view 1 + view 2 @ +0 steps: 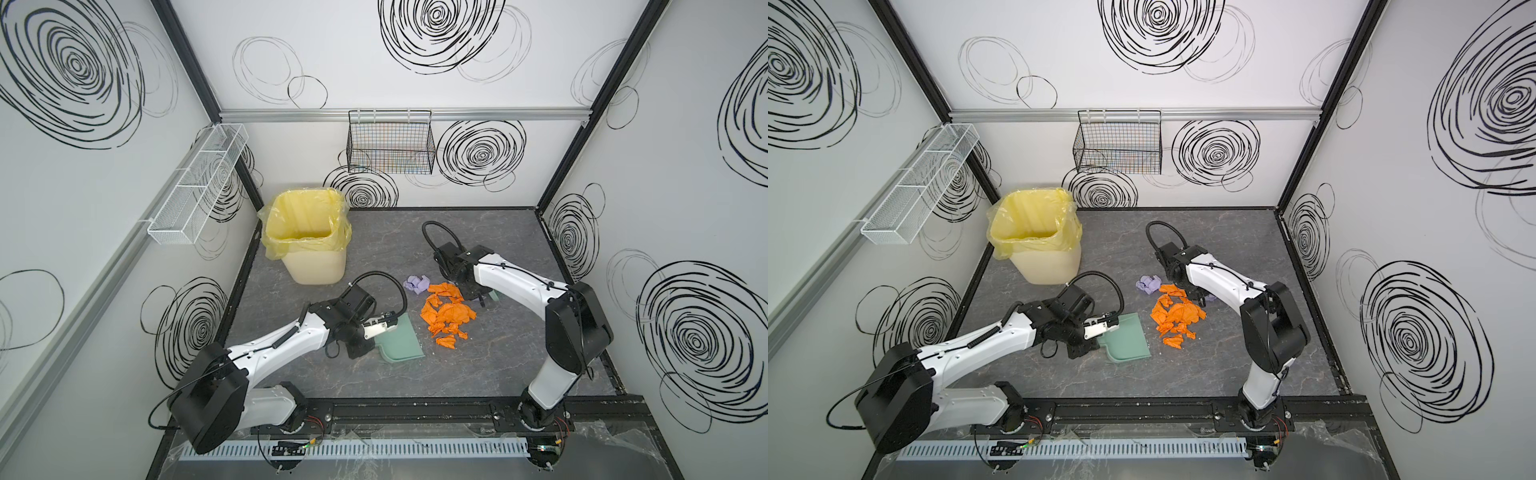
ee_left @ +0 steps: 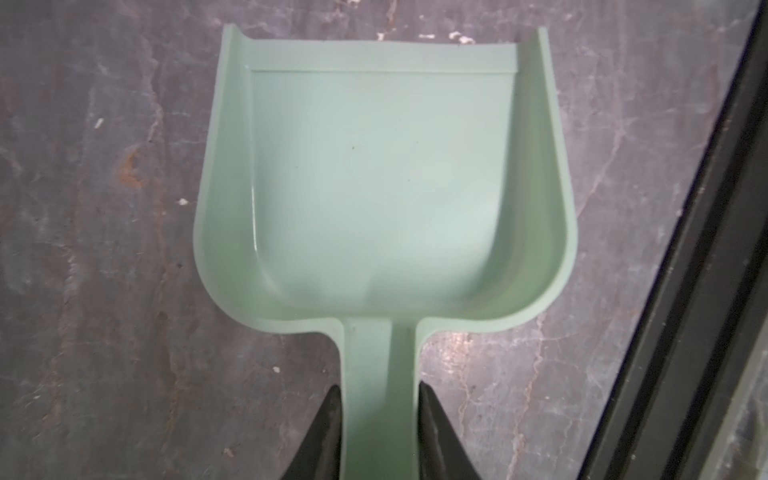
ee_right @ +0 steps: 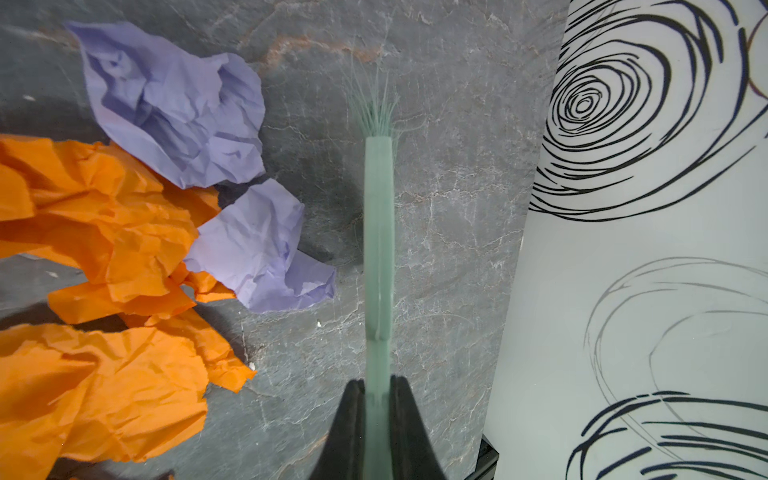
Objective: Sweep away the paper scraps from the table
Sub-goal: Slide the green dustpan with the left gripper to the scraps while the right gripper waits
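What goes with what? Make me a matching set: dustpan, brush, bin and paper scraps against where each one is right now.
1 dustpan
2 brush
3 bin
4 paper scraps

a heaped on the table beside the brush
b clamped in the right gripper
c back left corner, with a yellow liner
d handle in the left gripper, pan empty

Pairs: 1-d, 2-b, 3-c, 4-a

We read no text, label, brand, number or sign in any view: the white walls (image 1: 374, 62) bear only black scribbled swirls, and the dark grey marble-veined table (image 1: 415, 374) and mint-green plastic dustpan (image 2: 374, 174) are unmarked.
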Robot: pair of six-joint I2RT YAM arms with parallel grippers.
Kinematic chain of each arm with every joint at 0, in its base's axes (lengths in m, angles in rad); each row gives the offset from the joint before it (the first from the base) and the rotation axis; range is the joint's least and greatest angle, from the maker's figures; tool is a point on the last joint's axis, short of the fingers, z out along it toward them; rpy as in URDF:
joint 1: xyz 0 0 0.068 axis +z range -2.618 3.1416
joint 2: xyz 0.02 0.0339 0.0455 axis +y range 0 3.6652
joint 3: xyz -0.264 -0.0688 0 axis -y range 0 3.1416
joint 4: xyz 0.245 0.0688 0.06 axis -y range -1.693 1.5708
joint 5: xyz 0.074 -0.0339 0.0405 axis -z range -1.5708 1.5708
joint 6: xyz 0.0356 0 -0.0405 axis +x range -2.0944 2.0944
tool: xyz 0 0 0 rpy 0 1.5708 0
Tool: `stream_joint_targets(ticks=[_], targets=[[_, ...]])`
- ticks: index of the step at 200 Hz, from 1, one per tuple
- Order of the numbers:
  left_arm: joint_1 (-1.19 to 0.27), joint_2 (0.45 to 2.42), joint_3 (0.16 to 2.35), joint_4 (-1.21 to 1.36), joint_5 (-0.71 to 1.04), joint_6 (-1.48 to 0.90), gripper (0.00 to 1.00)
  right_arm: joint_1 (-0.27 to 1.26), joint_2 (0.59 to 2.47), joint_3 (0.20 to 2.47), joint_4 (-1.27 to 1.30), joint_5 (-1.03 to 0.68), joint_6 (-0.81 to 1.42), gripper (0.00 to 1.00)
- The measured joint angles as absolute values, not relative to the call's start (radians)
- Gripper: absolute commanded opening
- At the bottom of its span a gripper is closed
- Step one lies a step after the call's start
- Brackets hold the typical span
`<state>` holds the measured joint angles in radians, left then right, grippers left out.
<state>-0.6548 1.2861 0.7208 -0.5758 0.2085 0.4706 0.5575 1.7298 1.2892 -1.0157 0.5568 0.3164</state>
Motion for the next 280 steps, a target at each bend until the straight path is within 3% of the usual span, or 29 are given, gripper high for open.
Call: stream_joint_targets(ticks=[51, 188, 280], targets=[[-0.716, 1.331, 0.750, -0.564, 0.132, 0.405, 0.00, 0.558, 1.730, 1.289, -1.016, 0.549, 0.324, 0.00], [-0.823, 1.431, 0.833, -0.567, 0.124, 0.331, 0.00, 0.574, 1.729, 1.287, -1.015, 0.514, 0.343, 0.00], [-0.833, 1.472, 0.842, -0.566, 0.122, 0.324, 0.00, 0.773, 1.708, 1.290, -1.034, 0.446, 0.392, 0.00]])
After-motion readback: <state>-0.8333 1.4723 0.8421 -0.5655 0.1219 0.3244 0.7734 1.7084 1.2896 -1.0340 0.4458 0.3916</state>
